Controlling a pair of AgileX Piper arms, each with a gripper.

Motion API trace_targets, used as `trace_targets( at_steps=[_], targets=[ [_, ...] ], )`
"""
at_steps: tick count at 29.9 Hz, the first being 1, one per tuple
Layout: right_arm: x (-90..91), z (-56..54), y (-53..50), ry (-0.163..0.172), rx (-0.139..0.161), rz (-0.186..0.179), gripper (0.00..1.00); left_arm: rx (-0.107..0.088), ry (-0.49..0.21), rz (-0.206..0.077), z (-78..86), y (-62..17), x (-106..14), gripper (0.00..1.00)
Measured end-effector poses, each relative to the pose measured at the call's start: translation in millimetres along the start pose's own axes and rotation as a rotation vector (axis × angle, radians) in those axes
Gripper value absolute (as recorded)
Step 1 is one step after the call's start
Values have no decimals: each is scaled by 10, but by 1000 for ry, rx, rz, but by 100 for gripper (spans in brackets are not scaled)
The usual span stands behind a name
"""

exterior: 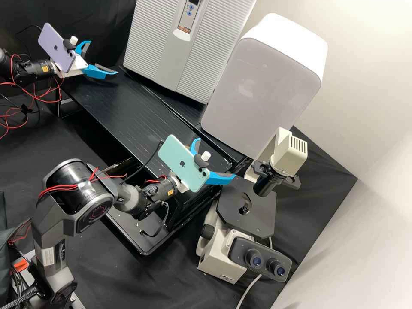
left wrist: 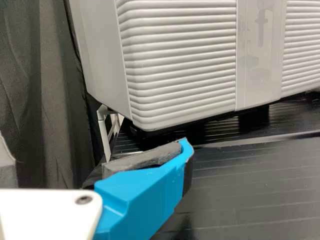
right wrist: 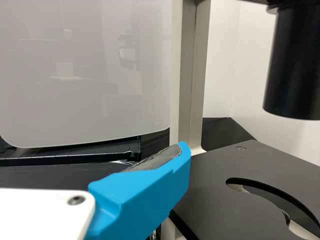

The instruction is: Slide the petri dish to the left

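Clearly, both arms hang over the black ribbed table [exterior: 128, 111]. The left pincer [exterior: 103, 58] sits at the table's far left end, carrying a lilac phone [exterior: 53, 45], and its two blue fingers are spread wide apart with nothing between them. In the left wrist view one blue finger [left wrist: 150, 185] points toward the bottom corner of the white ribbed appliance [left wrist: 180, 60], near it but not touching.

The right pincer [exterior: 216, 158] sits at the table's near right end, under a mint-green phone [exterior: 182, 163]. It is also spread wide and holds nothing. Its lower finger [exterior: 221, 176] reaches just beside the flat black stage [exterior: 257, 210] of the cream microscope [exterior: 219, 253]. In the right wrist view that finger's tip lies close to the stage's edge and to the microscope's pale upright pillar [right wrist: 187, 75]. A rounded opening [right wrist: 270, 192] is cut into the stage, and a black cylindrical lens barrel [right wrist: 292, 60] hangs above it.

Where the petri dish lies I cannot tell.

A smooth white box [exterior: 266, 81] stands behind the microscope, beside the ribbed appliance. Red wires [exterior: 25, 86] trail from the left arm.
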Motion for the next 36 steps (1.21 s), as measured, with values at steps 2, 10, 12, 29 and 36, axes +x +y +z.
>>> trace_targets(
  at_steps=[2, 10, 12, 29, 36],
  targets=[
    [0, 0, 0, 0, 0, 0, 100, 0, 0, 0, 0, 0, 0, 100],
    [0, 0, 0, 0, 0, 0, 100, 0, 0, 0, 0, 0, 0, 100],
    [-25, 12, -10, 4, 0, 4, 100, 0, 0, 0, 0, 0, 0, 100],
    [-699, 124, -313, 40, -73, -41, 100, 0, 0, 0, 0, 0, 0, 100],
    [-728, 213, -493, 16, -87, -87, 100, 0, 0, 0, 0, 0, 0, 100]
  ],
)
